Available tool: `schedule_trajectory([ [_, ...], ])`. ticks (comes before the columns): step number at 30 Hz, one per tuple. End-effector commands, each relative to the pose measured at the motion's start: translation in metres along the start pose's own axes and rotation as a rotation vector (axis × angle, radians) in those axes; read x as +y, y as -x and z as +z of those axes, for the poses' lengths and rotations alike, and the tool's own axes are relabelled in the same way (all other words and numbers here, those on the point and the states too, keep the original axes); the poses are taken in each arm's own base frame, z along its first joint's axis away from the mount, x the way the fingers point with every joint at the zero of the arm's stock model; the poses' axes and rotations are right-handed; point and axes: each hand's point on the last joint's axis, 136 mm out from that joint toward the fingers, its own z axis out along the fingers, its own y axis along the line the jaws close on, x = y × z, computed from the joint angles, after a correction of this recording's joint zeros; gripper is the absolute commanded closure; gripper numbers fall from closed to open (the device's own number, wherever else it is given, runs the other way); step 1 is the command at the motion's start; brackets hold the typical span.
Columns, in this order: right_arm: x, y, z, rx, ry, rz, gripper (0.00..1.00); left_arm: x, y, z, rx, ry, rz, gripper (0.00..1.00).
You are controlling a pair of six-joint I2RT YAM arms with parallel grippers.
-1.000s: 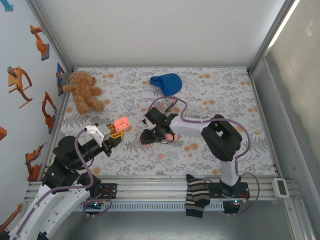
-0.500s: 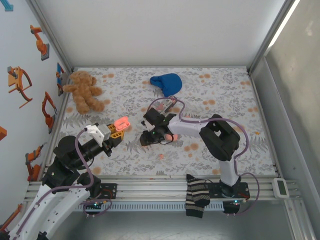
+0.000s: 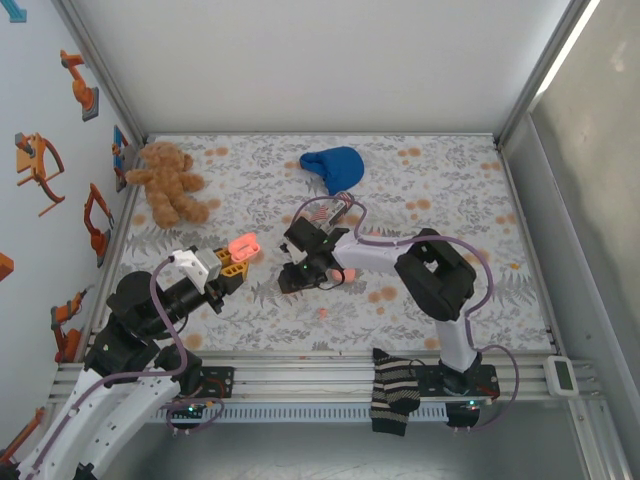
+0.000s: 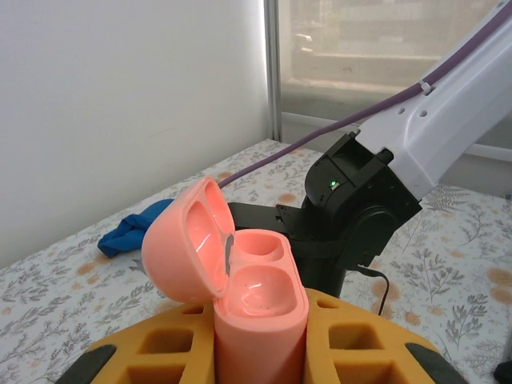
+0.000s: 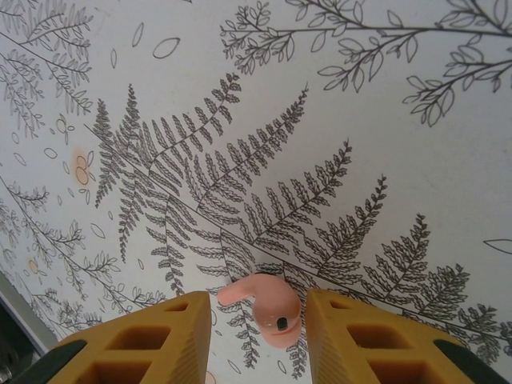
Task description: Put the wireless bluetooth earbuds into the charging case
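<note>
Coral-pink plastic earbud [image 5: 268, 304] sits between the yellow pads [image 5: 160, 340] of the right gripper [image 5: 260, 310]. The pads are still open around the nub and do not yet pinch it, stem pointing to one side, with the fern-printed tablecloth [image 5: 320, 144] beyond. A thin sliver of gap on the stem side means the nub is not yet held.

Across the table, the left gripper [image 4: 260, 356] is clamped on the lower body of the salmon-pink rounded charging case [image 4: 256, 280] and holds it upright. The lid is hinged back and both glossy wells face up — both look empty, so no earbud is seated yet.

Over the last second the right arm has crept a little to the left in the overhead view, elbow and wrist together. That brings its black wrist housing [image 4: 352, 200] nearer the case, while the left arm and the case have not moved. But the carry is not yet under way and the gap between nub and case is not yet closing. The two are near but clearly apart, and the fine part — turning the earbud to suit a well and lowering it in — is yet to come.

Farther out, a small pink speck [image 3: 323, 313] lies on the cloth in front of the right gripper. It may be another earbud but is too small to tell. A brown teddy bear [image 3: 168, 182] and a blue cloth bundle [image 3: 333, 166] lie toward the far edge.
</note>
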Motion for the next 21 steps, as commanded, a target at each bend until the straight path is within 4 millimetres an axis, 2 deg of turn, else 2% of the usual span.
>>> schedule_trajectory([
  [1,-0.003,-0.002,0.006,0.023,-0.03,-0.015,0.65,0.0,0.005,0.0,-0.02,-0.001,0.019,1.0],
  [21,-0.007,-0.013,0.02,0.078,-0.109,-0.056,0.71,0.0,0.005,-0.001,-0.022,0.006,0.019,1.0],
])
